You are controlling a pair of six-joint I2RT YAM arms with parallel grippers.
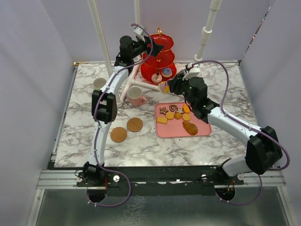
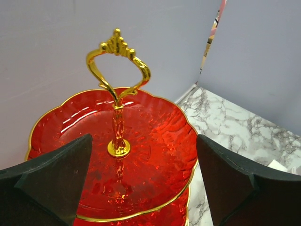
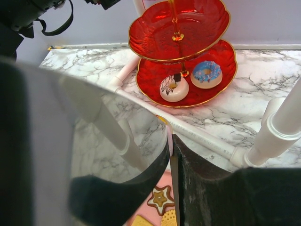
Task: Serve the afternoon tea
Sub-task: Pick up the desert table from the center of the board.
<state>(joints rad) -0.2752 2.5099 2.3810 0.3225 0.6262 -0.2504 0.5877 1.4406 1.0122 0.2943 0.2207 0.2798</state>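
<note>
The translucent red three-tier stand [image 1: 161,60] with its gold finial [image 2: 116,44] stands at the back of the marble table. My left gripper [image 2: 143,137] hovers open over the top tier [image 2: 155,141], a finger on each side and the gold finial between them. Two iced doughnuts, one white [image 3: 173,88] and one blue [image 3: 206,74], lie on the lowest tier. My right gripper [image 1: 165,87] is shut on a shiny, mirror-like object [image 3: 170,137], held edge-on just in front of the stand. A pink mug [image 1: 136,96], a pale green mug [image 1: 99,84] and two brown coasters [image 1: 135,124] [image 1: 118,134] sit to the left.
A pink tray [image 1: 204,130] holding several cookies and pastries lies under my right arm. White pipes [image 1: 142,83] run across the table in front of the stand, with upright posts [image 1: 208,29] at the back. Grey walls close in three sides.
</note>
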